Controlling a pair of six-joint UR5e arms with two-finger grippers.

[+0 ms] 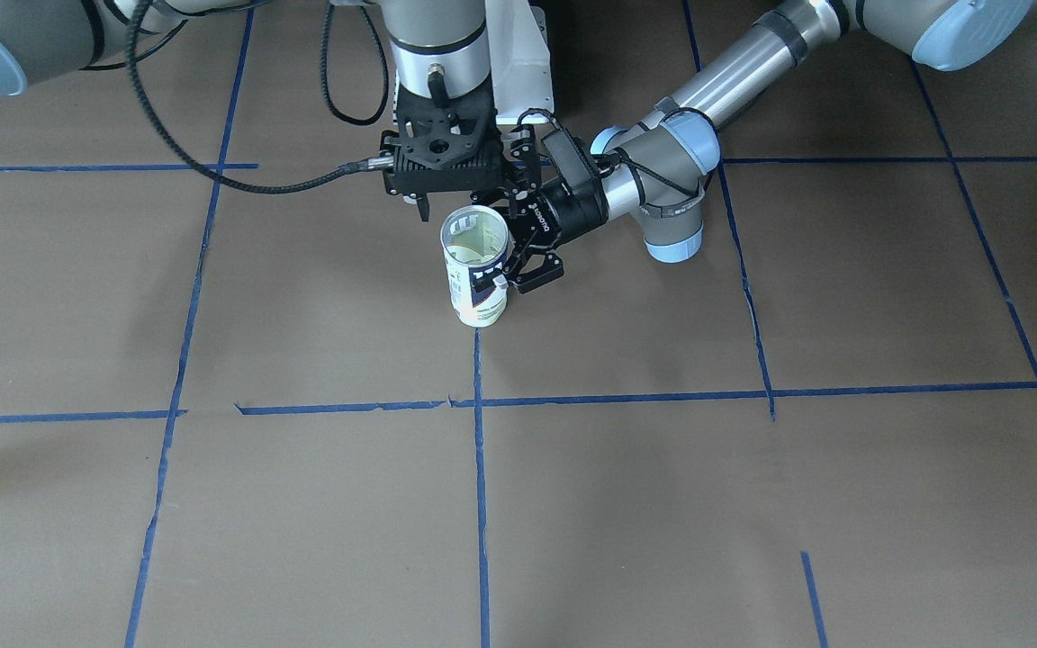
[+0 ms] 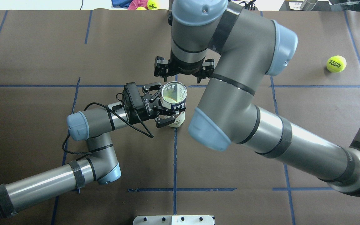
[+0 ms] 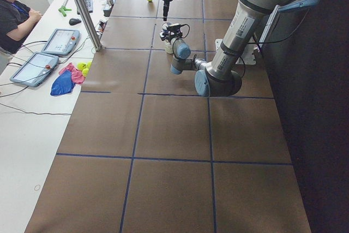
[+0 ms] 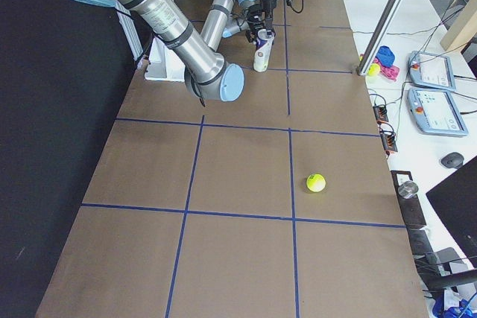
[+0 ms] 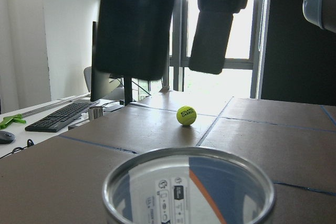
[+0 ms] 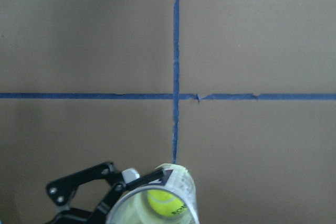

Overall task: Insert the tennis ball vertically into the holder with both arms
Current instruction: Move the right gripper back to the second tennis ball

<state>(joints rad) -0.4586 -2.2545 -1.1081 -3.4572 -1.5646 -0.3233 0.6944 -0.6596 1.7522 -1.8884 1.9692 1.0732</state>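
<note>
— Where are the claws just now?

— The left claw (image 2: 167,110) comes in sideways and looks clamped round the holder (image 2: 180,105) at its labelled middle, below the rim. The right claw (image 5: 168,72) hangs straight above the holder's mouth. Its fingers are apart and there is nothing between them.

— And the ball?

— A tennis ball (image 6: 164,203) lies down inside the holder, plain to see through the open top. The holder itself stands upright on the tabletop (image 2: 42,47).

— How would that can handle, do you reckon?

— Light, I'd say. The clear plastic looks thin, so it is stiff enough standing but likely to dent if squeezed hard. It's smooth too, so it could slide in a loose grip. It's tall and narrow, so a knock near the rim might tip it. The middle, where the left claw has it, seems the sensible place, because that leaves the mouth free. The ball is felt-covered and springy, so it should be easy to pinch and likely to bounce.

— What's it all standing on?

— Brown paper, matt and flat, marked off with blue tape (image 2: 175,156). One strip runs out from the holder's foot. A spare ball (image 2: 336,63) sits well apart from the holder, off on the right arm's side. Further out from the holder, past the tabletop's edge, there's a white bench (image 3: 22,135). An operator (image 3: 13,4) sits there beside two tablets (image 3: 60,41).
</note>
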